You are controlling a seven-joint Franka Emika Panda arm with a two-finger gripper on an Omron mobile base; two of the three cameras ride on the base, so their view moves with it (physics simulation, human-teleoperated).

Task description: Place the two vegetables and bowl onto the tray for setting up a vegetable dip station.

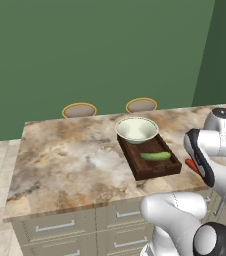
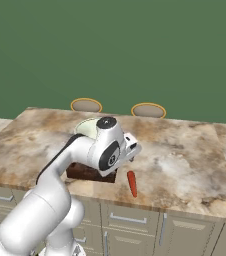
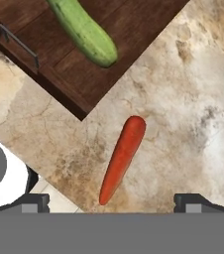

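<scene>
You have one cucumber [image 3: 85, 32], one carrot [image 3: 121, 158], one bowl [image 1: 136, 129] and one tray [image 1: 157, 167] on the marbled surface [image 1: 70, 160], plus two round stool seats [image 1: 79, 110] with yellow rims showing just beyond its far edge.

The cucumber is short, plump and mid-to-dark green with a rounded end, and it lies flat on the tray's dark brown wood. In the left base view it sits toward the tray's near end, lying across the tray's width. The bowl is pale cream-green with a wide rim, about as broad as the tray, and it stands upright at the tray's far end (at 11 o'clock from the cucumber in that view); whether it rests inside the raised edges or on top of them you cannot tell from here.

The carrot is slim, orange-red and tapered, and it lies on the bare surface just beside the tray, not touching it. In the hand view it sits at 6 o'clock from the cucumber, thick end toward 12, point toward 7, close to the surface's front edge.

Your tool [image 3: 111, 201] hangs above the carrot with its two dark fingertips [image 3: 191, 202] spread wide, at 8 and 4 o'clock of the carrot's tip, gripping nothing.
</scene>
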